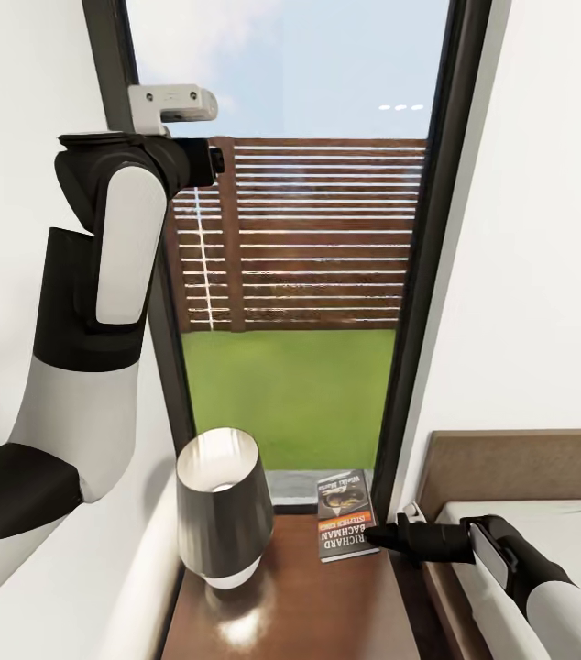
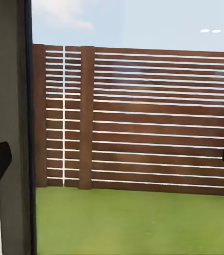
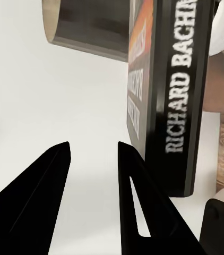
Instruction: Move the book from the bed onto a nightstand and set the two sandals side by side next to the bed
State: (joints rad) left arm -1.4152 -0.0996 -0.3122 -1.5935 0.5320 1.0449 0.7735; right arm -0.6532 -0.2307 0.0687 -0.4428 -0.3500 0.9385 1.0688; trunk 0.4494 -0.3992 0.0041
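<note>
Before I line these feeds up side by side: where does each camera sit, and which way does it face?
Head view: on the robot's head, looking down at the nightstand, book, lamp, window; both arms show.
Left wrist view: on the raised left arm, facing out the window at the fence; jaws open.
Right wrist view: beside the book; jaws apart, empty.
Shared: head and right wrist views both show book and lamp.

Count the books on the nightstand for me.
1: the book lies flat on the nightstand, at its window-side back corner by the bed, right of the lamp.
</note>
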